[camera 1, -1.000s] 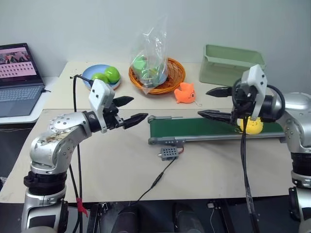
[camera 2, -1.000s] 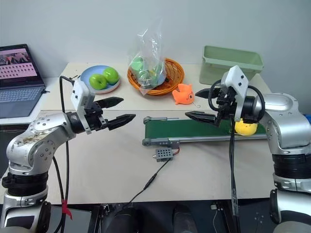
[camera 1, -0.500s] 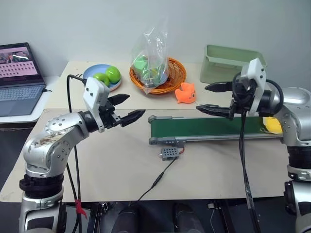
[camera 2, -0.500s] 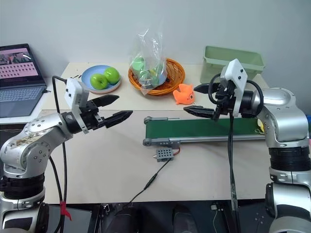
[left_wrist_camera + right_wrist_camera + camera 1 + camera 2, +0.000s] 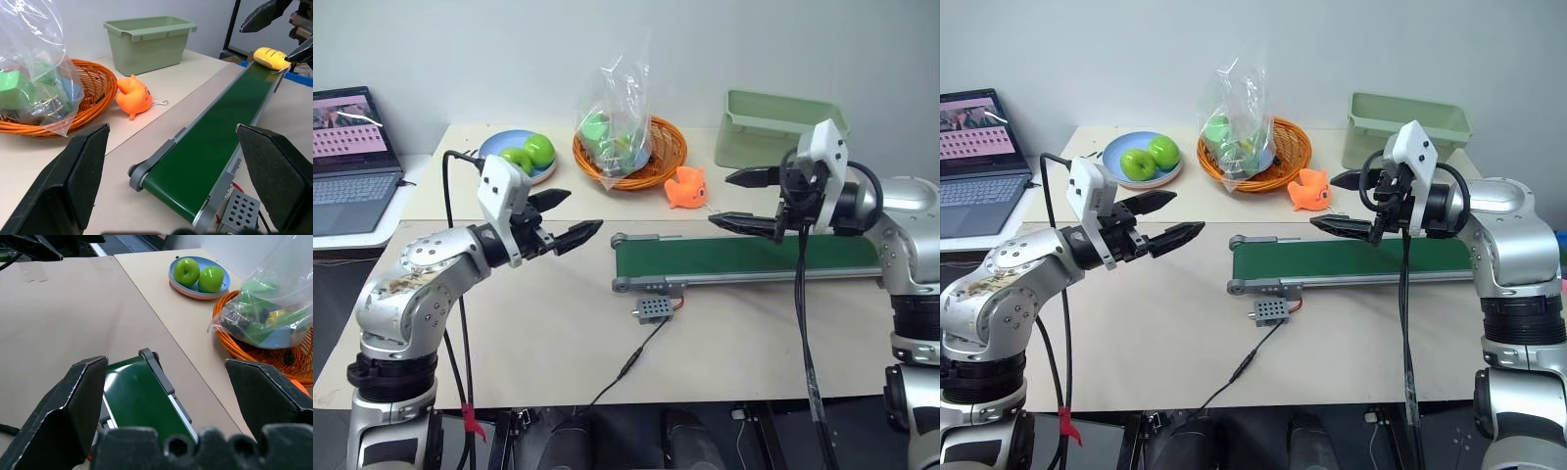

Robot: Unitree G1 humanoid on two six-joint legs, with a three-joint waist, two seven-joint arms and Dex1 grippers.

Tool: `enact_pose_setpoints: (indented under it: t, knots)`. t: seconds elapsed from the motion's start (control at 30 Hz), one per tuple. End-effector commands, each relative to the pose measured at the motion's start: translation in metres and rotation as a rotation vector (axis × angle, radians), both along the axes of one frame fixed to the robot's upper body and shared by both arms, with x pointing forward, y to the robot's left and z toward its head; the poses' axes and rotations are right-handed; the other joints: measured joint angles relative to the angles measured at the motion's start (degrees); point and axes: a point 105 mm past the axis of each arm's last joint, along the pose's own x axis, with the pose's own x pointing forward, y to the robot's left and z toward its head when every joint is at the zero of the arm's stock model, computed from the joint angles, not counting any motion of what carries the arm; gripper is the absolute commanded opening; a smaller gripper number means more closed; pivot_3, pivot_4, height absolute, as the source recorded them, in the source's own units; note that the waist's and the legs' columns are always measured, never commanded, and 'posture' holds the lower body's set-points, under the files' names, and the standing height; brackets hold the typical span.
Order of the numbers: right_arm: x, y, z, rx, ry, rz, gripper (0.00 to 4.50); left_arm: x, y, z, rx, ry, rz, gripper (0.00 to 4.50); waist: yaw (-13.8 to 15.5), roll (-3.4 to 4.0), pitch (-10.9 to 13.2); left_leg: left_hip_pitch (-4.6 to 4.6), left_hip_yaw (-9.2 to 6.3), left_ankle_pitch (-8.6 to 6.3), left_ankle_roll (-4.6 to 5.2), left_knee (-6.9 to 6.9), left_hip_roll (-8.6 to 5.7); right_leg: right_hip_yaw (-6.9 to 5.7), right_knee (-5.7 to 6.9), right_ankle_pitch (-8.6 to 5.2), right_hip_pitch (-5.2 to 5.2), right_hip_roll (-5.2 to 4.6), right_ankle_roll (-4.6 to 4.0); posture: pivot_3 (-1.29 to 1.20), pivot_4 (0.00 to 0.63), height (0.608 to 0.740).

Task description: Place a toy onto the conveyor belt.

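Yellow toy (image 5: 270,58) is lying on far right end of conveyor belt (image 5: 754,257), touched by nothing; right gripper (image 5: 742,200) is being held spread and empty above belt; left gripper (image 5: 565,217) is being held wide and empty left of belt.

Yellow toy (image 5: 270,57) with dark stripes, dark green conveyor belt (image 5: 215,142), orange fish (image 5: 135,95).

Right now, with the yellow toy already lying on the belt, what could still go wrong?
1. The yellow toy lies at the far end of the green belt; being round, it may roll off the edge.
2. The open right hand hangs well above the belt, but a careless move down could knock the frame or the orange fish.
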Motion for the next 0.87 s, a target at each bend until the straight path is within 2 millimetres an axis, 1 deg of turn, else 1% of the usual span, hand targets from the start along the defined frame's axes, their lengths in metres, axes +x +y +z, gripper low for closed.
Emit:
enact_pose_setpoints:
  t: [0.03, 0.2, 0.53, 0.87]
  knots:
    - [-0.003, 0.0009, 0.0156, -0.002, -0.076, 0.008, 4.5, -0.0033, 0.0024, 0.0123, -0.005, -0.051, 0.007, 4.42, 0.0, 0.0, 0.0, 0.0, 0.0, 0.0, 0.0, 0.0, 0.0, 0.0, 0.0, 0.0, 0.0, 0.0, 0.0, 0.0, 0.15, 0.74]
    - [-0.0033, 0.0002, 0.015, -0.004, -0.075, 0.005, 4.5, 0.0009, 0.0071, 0.0166, -0.015, -0.063, 0.032, 4.42, 0.0, 0.0, 0.0, 0.0, 0.0, 0.0, 0.0, 0.0, 0.0, 0.0, 0.0, 0.0, 0.0, 0.0, 0.0, 0.0, 0.15, 0.74]
    - [-0.0033, -0.0011, 0.0141, -0.009, -0.073, -0.003, 4.5, 0.0009, 0.0028, 0.0162, -0.018, -0.06, 0.017, 4.42, 0.0, 0.0, 0.0, 0.0, 0.0, 0.0, 0.0, 0.0, 0.0, 0.0, 0.0, 0.0, 0.0, 0.0, 0.0, 0.0, 0.15, 0.74]
    - [-0.0032, -0.0018, 0.0139, -0.015, -0.072, -0.003, 4.5, -0.0003, 0.0029, 0.015, -0.011, -0.054, 0.017, 4.42, 0.0, 0.0, 0.0, 0.0, 0.0, 0.0, 0.0, 0.0, 0.0, 0.0, 0.0, 0.0, 0.0, 0.0, 0.0, 0.0, 0.15, 0.74]
